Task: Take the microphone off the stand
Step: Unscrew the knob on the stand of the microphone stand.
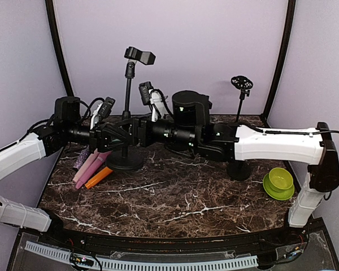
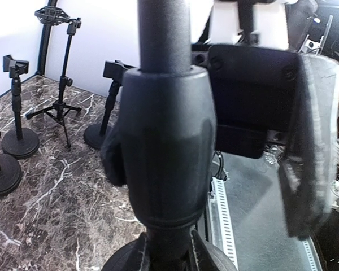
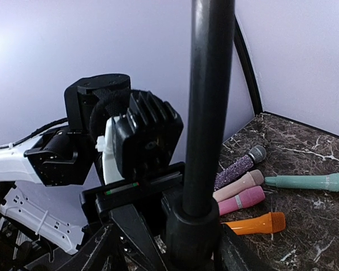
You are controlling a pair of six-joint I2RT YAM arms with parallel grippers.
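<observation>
With the clip (image 1: 140, 55) of the stand (image 1: 127, 93) seemingly empty, the microphones (image 1: 90, 164) lie on the counter (image 1: 175, 197) beside its base, stiff, light, probably rolling, best taken mid-handle; left gripper (image 2: 168, 254) pinches the pole (image 3: 209, 84), right gripper (image 3: 178, 248) stands spread around it.

My left arm (image 1: 17, 157) lay stretched level toward the stand (image 1: 126, 107) from its left side, the elbow folded low behind it. My left claw (image 1: 112, 137) was clamped tight on the stand's pole, low down, just above its base. My right arm (image 1: 277, 144) came in level from the stand's right side, forearm long and nearly straight. My right claw (image 1: 137, 131) faced the left one across that pole, one finger on either side of it. Whether those fingers pressed the pole I could not tell.
</observation>
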